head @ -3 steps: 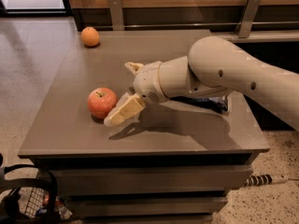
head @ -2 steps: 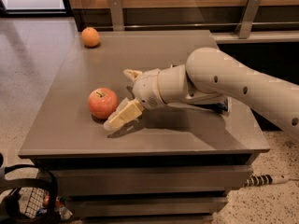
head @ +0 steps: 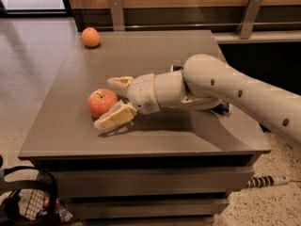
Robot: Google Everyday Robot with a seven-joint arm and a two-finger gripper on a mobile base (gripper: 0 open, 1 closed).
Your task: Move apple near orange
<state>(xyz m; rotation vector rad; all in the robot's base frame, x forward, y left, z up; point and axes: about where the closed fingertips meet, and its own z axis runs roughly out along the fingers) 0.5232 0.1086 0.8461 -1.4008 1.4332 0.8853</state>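
The apple (head: pixel 101 102), reddish with a short dark stem, sits on the grey table (head: pixel 155 65) toward its front left. The orange (head: pixel 91 37), smaller and plain orange, sits at the table's far left corner, well apart from the apple. My gripper (head: pixel 110 102) reaches in from the right, low over the table, and is open. One finger (head: pixel 120 82) lies behind the apple and the other finger (head: pixel 114 117) lies in front of it, so the apple stands between them. I cannot tell whether the fingers touch it.
A dark object (head: pixel 222 109) lies on the table mostly hidden behind my arm. A wooden wall with metal brackets (head: pixel 248 14) runs behind the table. A black wire basket (head: pixel 23 201) stands on the floor at the front left.
My gripper has moved left toward the apple, so its fingers now stand on either side of it. The apple and the orange have not moved.
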